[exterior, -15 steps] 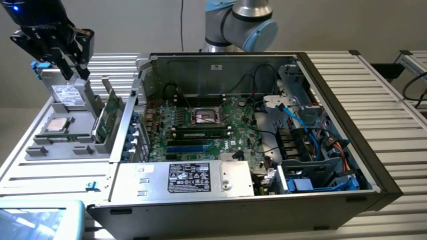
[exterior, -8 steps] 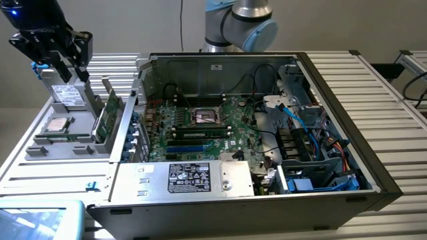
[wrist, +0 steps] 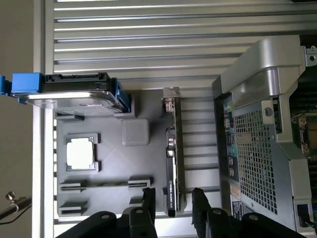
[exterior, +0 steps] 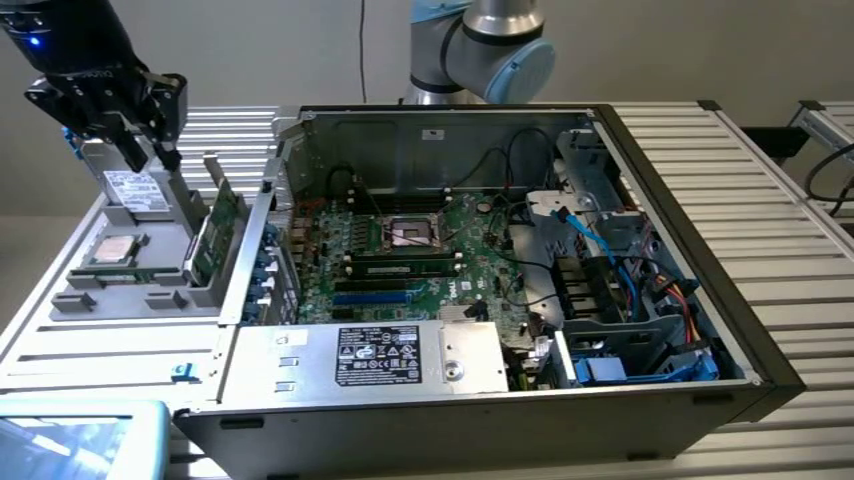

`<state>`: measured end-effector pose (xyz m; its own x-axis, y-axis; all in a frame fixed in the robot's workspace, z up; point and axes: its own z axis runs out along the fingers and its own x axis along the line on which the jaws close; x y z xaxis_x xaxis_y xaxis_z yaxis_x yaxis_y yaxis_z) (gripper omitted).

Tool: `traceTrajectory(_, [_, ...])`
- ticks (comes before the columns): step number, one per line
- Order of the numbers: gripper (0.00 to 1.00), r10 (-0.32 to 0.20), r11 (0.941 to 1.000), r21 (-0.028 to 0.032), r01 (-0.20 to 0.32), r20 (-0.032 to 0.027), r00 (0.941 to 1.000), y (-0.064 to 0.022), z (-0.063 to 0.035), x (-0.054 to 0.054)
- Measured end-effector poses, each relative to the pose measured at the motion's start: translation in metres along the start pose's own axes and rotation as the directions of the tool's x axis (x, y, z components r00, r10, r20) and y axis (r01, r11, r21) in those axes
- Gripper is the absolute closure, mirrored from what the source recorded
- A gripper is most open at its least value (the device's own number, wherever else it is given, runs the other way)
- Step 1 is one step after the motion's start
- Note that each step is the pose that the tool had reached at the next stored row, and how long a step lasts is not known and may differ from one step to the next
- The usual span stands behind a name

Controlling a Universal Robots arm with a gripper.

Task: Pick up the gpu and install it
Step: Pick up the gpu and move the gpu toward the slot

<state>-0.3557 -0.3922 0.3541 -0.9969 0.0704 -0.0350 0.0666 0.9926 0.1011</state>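
The gpu (exterior: 214, 235) stands on its long edge in a slot of the grey holder tray (exterior: 134, 290), at the exterior view's left, beside the open computer case (exterior: 441, 250). In the wrist view the gpu (wrist: 173, 153) is seen edge-on, green board with a black cooler, and its silver bracket (wrist: 171, 96) is at the far end. My gripper (exterior: 152, 155) hangs above the tray, clear of the card. It is open, and in the wrist view my gripper (wrist: 173, 201) has one black finger (wrist: 148, 201) on each side of the card's near end. Nothing is held.
A silver drive (wrist: 74, 94) with blue ends and a square processor (wrist: 79, 151) also sit on the tray. The case's perforated rear wall (wrist: 252, 153) stands close beside the gpu. The motherboard (exterior: 400, 240) lies inside the case, with cables and a drive cage to the exterior view's right.
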Motion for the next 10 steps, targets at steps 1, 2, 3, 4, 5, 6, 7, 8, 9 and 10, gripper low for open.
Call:
traceTrajectory(1, [0.56,0.0,1.0,-0.0034,0.0,0.0002,1.0,-0.0001,0.0013,0.0])
traceTrajectory(2, [0.56,0.0,1.0,-0.0048,0.0,0.0003,1.0,-0.0003,0.003,0.0])
traceTrajectory(3, [0.56,0.0,1.0,-0.0048,0.0,0.0003,1.0,-0.0006,0.0047,0.0])
traceTrajectory(4, [0.56,-0.001,1.0,-0.0049,0.001,0.0005,1.0,-0.0008,0.0066,0.001])
traceTrajectory(5, [0.56,-0.001,1.0,-0.0049,0.001,0.0005,1.0,-0.001,0.0085,0.001])
traceTrajectory(6, [0.56,-0.001,1.0,-0.0049,0.001,0.0006,1.0,-0.0012,0.0103,0.001])
traceTrajectory(7, [0.56,-0.001,1.0,-0.005,0.001,0.0007,1.0,-0.0014,0.012,0.001])
traceTrajectory(8, [0.56,-0.001,1.0,-0.005,0.001,0.0008,1.0,-0.0016,0.0138,0.002])
traceTrajectory(9, [0.56,-0.001,1.0,-0.0049,0.001,0.0008,1.0,-0.0018,0.0156,0.002])
traceTrajectory(10, [0.56,-0.001,1.0,-0.005,0.001,0.001,1.0,-0.002,0.0174,0.002])
